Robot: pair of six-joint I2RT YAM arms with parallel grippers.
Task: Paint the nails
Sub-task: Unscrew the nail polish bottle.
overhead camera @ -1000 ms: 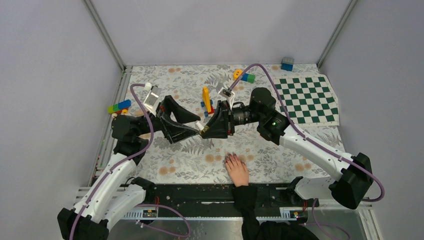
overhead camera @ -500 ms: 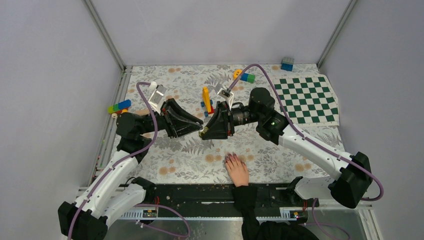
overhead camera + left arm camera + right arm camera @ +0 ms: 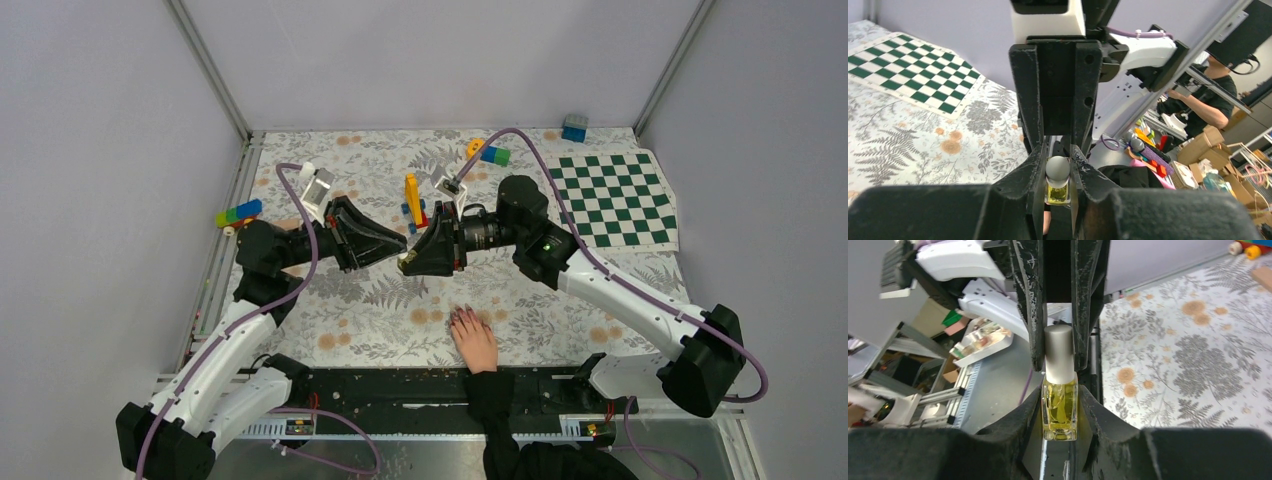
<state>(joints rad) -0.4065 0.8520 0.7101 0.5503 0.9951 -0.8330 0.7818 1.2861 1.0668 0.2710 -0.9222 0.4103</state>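
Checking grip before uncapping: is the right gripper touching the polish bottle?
Touching. Right wrist view: right gripper fingers press both sides of the bottle.

Overhead camera looks down; facing wrist cameras share bottle [image 3: 1060, 405].

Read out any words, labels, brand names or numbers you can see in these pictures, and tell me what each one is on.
No text can be read in any view.
nail polish bottle: no label or print shows on its yellow glass or grey cap.
cardboard boxes in the left wrist view's background: any print is too blurred to read.
chessboard mat: plain squares, no letters or numbers visible.
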